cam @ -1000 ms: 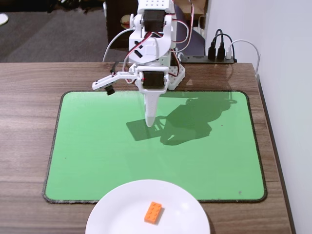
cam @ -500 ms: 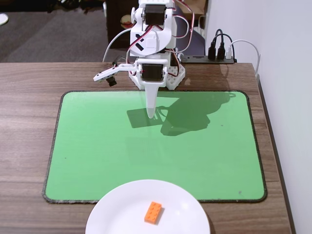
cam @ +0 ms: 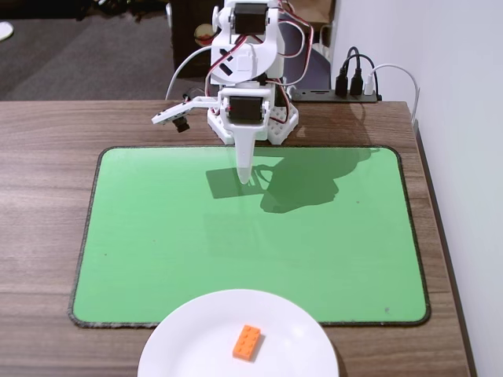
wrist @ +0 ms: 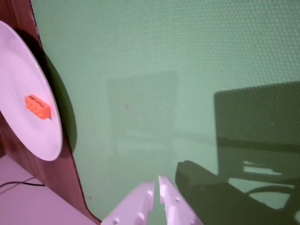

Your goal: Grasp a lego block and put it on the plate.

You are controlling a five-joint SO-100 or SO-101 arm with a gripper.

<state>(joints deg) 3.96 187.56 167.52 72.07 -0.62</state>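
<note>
The lego block [cam: 247,343] is a small orange brick, and it lies on the plate [cam: 189,334] at the bottom middle of the fixed view, with its bumps facing up. In the wrist view the lego block [wrist: 37,106] shows at the left edge, lying on the white plate [wrist: 23,61]. The plate is big, round and white, and it sits partly on the green mat [cam: 157,228] and partly on the brown desk [cam: 47,133]. Nothing touches the block. The claw [cam: 245,176] hangs at the top middle of the fixed view, well apart from the plate, pointing down over the far part of the mat. In the wrist view the claw [wrist: 156,187] shows at the bottom edge with its two white fingers almost together, just a thin gap between them, and it holds nothing. So the job looks done: the block is on the plate and the claw is empty. The step in hand seems to be resting the arm near its base [cam: 251,118]. To do that well, the arm should keep high above the mat and stay away from the plate, so it does not bump the rim and make the little brick slide off. It should go slowly and keep the claw nearly closed, so it cannot catch on the wires [cam: 196,67] by the base.
</note>
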